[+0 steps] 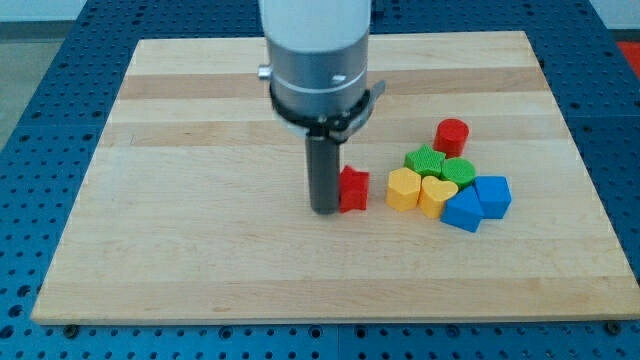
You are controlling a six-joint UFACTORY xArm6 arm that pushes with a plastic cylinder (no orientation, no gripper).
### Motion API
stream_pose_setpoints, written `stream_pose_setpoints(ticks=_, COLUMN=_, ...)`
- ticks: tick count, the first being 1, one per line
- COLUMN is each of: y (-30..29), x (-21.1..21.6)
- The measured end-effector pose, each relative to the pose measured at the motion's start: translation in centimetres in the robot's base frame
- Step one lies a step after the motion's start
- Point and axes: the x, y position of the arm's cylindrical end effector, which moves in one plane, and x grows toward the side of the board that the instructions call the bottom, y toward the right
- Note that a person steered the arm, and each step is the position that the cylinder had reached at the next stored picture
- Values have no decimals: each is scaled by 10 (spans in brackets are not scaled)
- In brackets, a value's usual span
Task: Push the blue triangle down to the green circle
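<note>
Hand present: my wrist and dark rod were seen, the tip touching the red star (353,188) at its nine o'clock; dragged along, it could scatter the cluster around the blue triangle (462,211) and green circle (459,171).

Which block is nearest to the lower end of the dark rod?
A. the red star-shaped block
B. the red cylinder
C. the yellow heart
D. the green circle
A: my tip stands right at the view's left side of the red star-shaped block, seemingly touching it, while the other blocks lie in a cluster further toward the view's right.
</note>
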Motion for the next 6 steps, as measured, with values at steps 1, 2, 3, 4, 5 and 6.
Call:
stream_pose_setpoints(ticks=1, y=18, x=-31)
stream_pose_setpoints(ticks=2, y=23, x=-43)
stream_pose_setpoints(ticks=3, y=-4, x=-39)
stream_pose_setpoints(ticks=4, y=-12, x=12)
stream_pose_setpoints(ticks=5, y=14, x=83)
stream_pose_setpoints(ticks=6, y=61, x=110)
